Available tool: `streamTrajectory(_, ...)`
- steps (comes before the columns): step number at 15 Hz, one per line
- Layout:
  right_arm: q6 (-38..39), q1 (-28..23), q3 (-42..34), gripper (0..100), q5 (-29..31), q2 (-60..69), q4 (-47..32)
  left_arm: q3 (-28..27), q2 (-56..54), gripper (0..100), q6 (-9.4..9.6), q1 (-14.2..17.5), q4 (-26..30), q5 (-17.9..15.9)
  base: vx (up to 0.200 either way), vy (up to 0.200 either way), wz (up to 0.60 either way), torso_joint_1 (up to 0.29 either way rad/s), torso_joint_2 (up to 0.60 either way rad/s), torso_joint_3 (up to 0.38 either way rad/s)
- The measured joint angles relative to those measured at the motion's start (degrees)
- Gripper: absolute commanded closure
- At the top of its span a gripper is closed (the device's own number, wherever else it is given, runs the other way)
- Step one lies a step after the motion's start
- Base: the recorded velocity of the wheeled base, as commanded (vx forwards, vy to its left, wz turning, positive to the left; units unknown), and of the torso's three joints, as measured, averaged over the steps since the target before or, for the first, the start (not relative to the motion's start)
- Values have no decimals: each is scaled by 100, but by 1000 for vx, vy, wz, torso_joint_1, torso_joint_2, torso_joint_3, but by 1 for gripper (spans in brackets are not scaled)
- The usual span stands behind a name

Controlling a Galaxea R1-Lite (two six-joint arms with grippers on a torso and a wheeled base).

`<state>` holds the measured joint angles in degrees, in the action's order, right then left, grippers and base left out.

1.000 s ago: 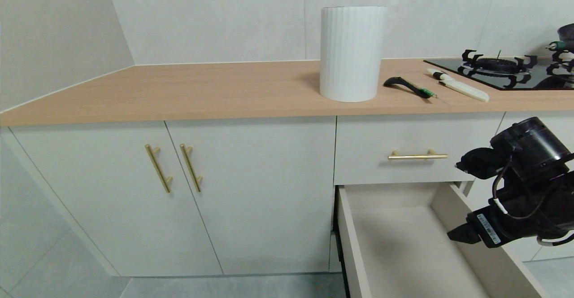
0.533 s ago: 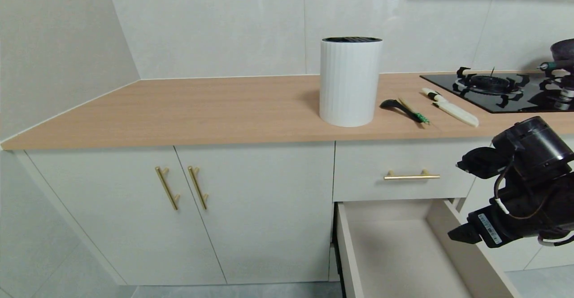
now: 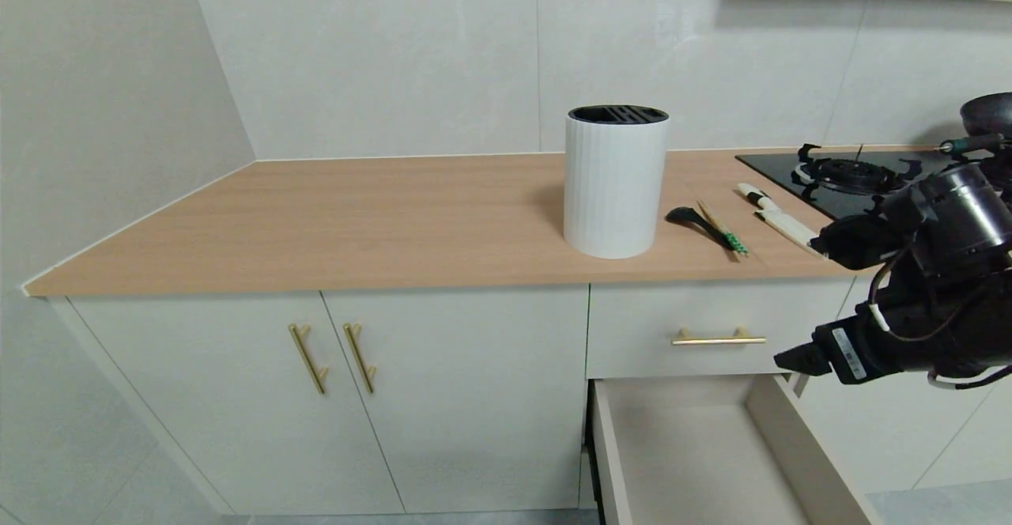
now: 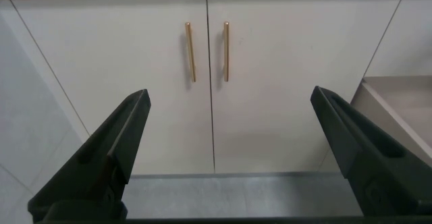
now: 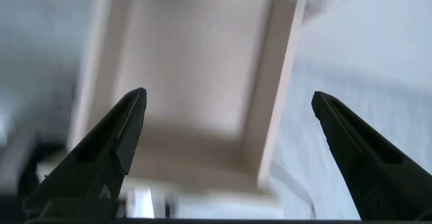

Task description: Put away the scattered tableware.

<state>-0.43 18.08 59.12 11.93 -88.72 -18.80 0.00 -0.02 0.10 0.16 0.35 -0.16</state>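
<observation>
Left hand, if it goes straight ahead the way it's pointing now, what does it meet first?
Likely the cabinet doors, close to the seam beside their gold handles. The left hand is open and nothing stands between it and the doors; depth is unclear.

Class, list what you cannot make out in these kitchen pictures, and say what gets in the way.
Cream-bladed knife on the wooden counter: head view, tip hidden behind the right arm.
Open pale drawer: head view, front cut off by bottom edge; right wrist view, blurred.
Tall white ribbed holder: head view, inside hidden by its wall.
</observation>
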Motion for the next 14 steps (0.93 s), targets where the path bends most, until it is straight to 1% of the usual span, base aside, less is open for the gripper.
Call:
streamTrajectory(1, -12, -41, 228, 0, -4, -48, 35, 0, 0, 0, 0, 0, 0, 0, 0, 0, 0, 0, 0, 0)
streamTrajectory(4, -12, -160, 1410, 0, 32, -507, 20, 0, 0, 0, 0, 0, -2, 0, 0, 0, 0, 0, 0, 0)
streamTrajectory(6, 48, -207, 2298, 0, 84, -968, -285, 0, 0, 0, 0, 0, -2, 0, 0, 0, 0, 0, 0, 0)
streamTrajectory(8, 452, -240, 3142, 0, 256, -1506, -714, 0, 0, 0, 0, 0, 0, 2, 0, 0, 0, 0, 0, 0)
streamTrajectory(9, 634, -249, 3437, 0, 424, -1759, -877, 0, 0, 0, 0, 0, -2, 0, 0, 0, 0, 0, 0, 0)
streamTrajectory(11, 742, -260, 3756, 0, 706, -2161, -958, 0, 0, 0, -2, 0, -2, 2, 0, 0, 0, 0, 0, 0)
streamTrajectory(14, 1191, -212, 4073, 0, 785, -2591, -953, 0, 0, 0, 0, 0, 0, 5, 0, 0, 0, 0, 0, 0)
